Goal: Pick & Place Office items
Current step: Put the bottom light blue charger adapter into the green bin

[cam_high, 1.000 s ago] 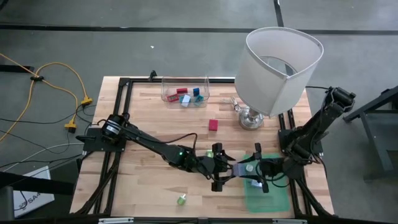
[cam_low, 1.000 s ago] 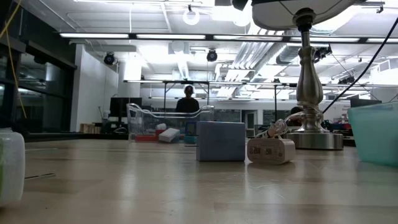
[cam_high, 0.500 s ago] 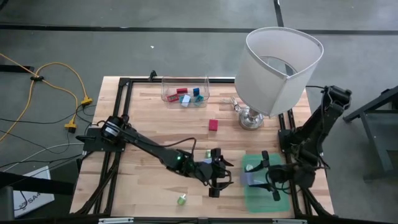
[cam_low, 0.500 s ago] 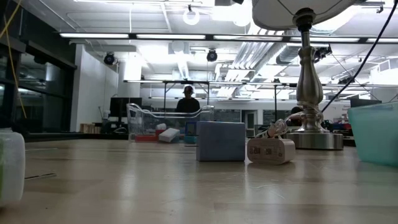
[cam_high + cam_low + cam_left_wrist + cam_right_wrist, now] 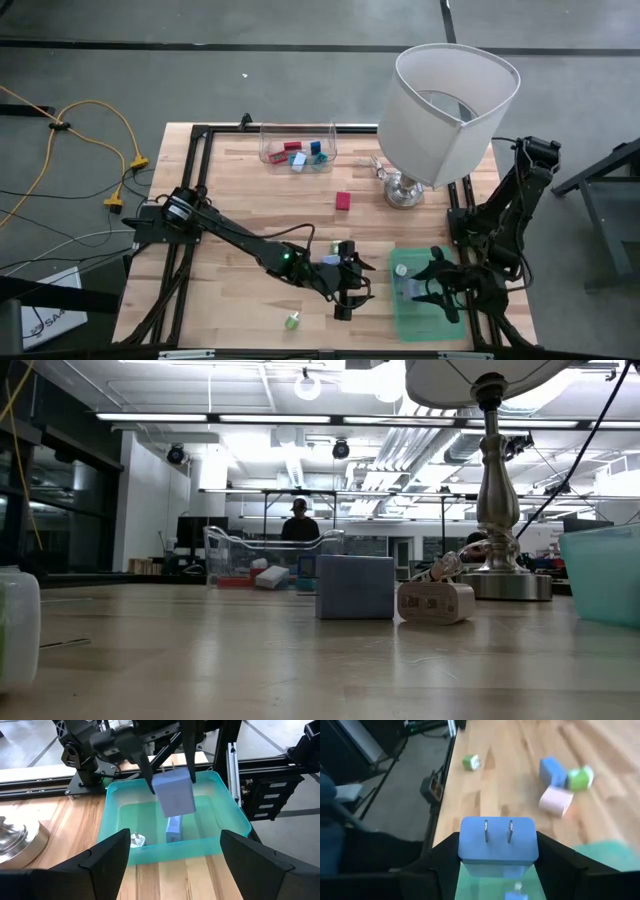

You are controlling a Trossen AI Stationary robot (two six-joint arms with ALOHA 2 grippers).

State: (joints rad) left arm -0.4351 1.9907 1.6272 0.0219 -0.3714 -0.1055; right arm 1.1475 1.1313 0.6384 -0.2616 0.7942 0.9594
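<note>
My right pincer hangs over the teal bin at the table's five o'clock corner, clenched on a light blue block with two metal prongs on its end face, a plug-like thing. In my left wrist view the block hangs above the bin's floor, not touching it. Below it, a smaller blue piece and a small white piece lie inside the bin.

My left pincer waits just at nine o'clock of the bin, high over the wood, its fingers spread wide and holding nothing.

A small green piece lies near the front edge at about seven o'clock. Beside my left pincer sit a blue block, a green one and a pink one, close together.

Farther on, a red block lies alone near the table's middle. At two o'clock stands the lamp with its white shade. At the far edge, around twelve o'clock, a clear tray holds red, blue and light blue pieces.
</note>
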